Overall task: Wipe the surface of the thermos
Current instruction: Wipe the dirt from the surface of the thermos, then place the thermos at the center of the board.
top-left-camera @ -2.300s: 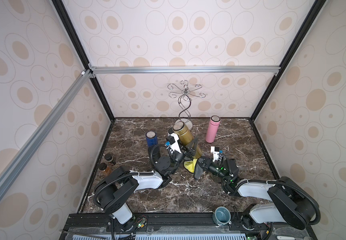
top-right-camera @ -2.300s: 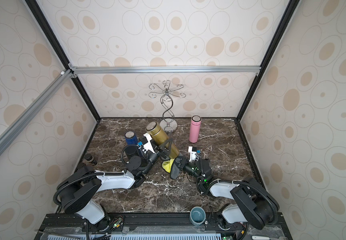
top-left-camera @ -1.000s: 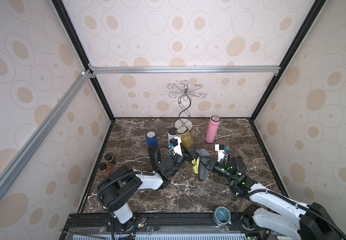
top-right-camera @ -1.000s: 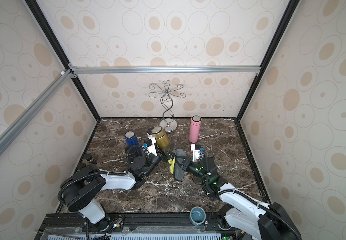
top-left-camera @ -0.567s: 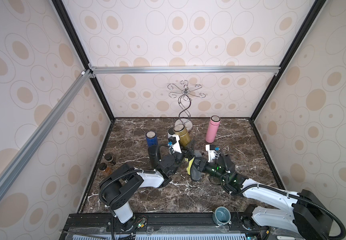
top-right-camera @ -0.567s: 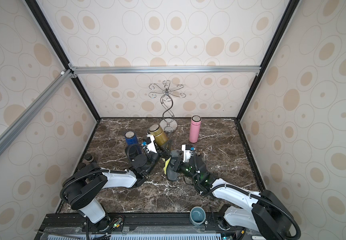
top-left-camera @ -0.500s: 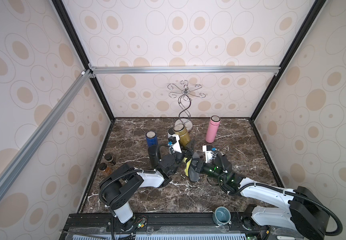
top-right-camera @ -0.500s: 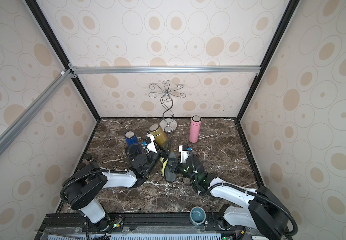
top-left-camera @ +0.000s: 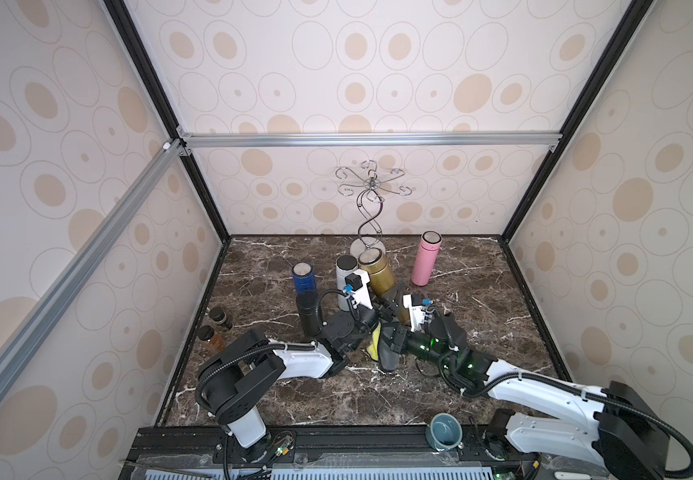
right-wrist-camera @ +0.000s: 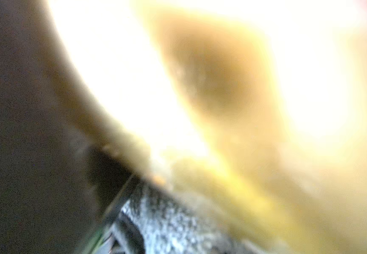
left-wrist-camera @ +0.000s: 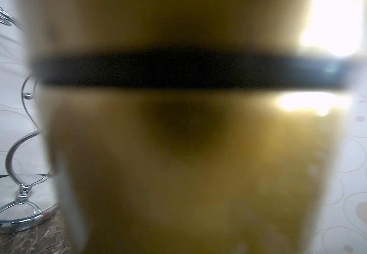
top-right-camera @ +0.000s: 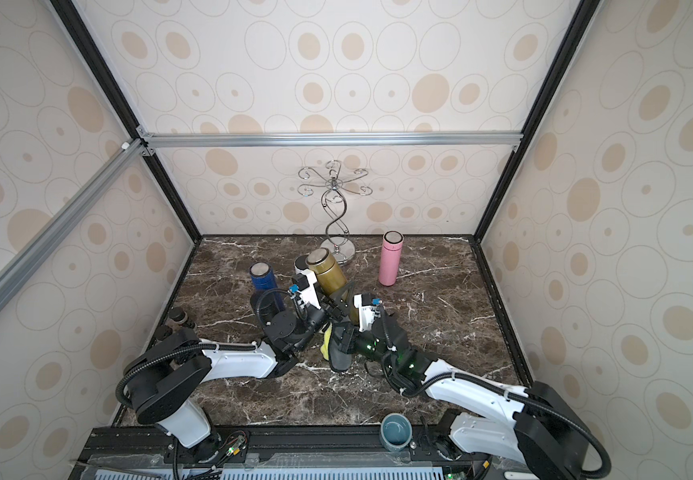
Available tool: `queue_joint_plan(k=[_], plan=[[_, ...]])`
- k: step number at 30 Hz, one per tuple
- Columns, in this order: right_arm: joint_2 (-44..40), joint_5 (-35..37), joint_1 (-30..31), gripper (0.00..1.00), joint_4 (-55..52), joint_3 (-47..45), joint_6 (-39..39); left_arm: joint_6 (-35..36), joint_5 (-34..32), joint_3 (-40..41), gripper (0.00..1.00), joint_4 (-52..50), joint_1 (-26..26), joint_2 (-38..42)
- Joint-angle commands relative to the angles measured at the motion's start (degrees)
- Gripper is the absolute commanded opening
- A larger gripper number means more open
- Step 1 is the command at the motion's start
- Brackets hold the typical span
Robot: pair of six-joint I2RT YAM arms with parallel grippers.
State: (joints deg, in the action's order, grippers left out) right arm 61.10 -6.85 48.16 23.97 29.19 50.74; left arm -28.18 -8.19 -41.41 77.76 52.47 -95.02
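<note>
One gold thermos (top-left-camera: 379,274) stands tilted near the middle of the desk (top-left-camera: 481,316), just beside a white thermos (top-left-camera: 345,266) and in front of a wire stand (top-left-camera: 369,208). The left gripper (top-left-camera: 383,308) is clamped on its lower body. The right gripper (top-left-camera: 392,337) pinches a yellow-grey cloth (top-left-camera: 387,361) close by the thermos's lower end.

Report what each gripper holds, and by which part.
The left gripper is shut on the gold thermos, around its lower body. The right gripper is shut on the yellow and grey cloth; the gripped part is hidden.
</note>
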Motion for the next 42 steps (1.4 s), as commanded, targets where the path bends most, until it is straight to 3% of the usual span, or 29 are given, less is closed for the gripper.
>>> queue_joint_plan(k=[1, 10, 18, 28, 36, 42], plan=[[-6.8, 8.0, -0.9, 0.0, -4.4, -0.2, -2.9, 0.1, 1.0, -1.0, 0.0, 2.5, 0.3, 1.9], [-21.9, 9.0, -1.0, 0.0, -22.9, -2.1, -0.7, 2.8, 1.6, -2.8, 0.0, 0.4, 0.2, 0.6], [-36.5, 27.3, -1.5, 0.0, -47.6, 3.9, -3.6, 6.7, 3.6, -8.1, 0.0, -2.9, 0.2, -5.0], [-33.2, 31.6, -5.3, 0.0, -51.9, 8.0, -9.2, 15.9, 4.0, -15.9, 0.0, 3.8, 0.7, -17.9], [-32.7, 29.3, -8.3, 0.0, -52.5, 5.1, -8.0, 21.5, 5.1, -24.1, 0.0, 7.4, 0.7, -27.4], [-34.6, 26.0, -12.5, 0.0, -54.6, 4.4, -7.4, 23.8, 5.3, -32.0, 0.0, 4.1, 0.5, -32.9]])
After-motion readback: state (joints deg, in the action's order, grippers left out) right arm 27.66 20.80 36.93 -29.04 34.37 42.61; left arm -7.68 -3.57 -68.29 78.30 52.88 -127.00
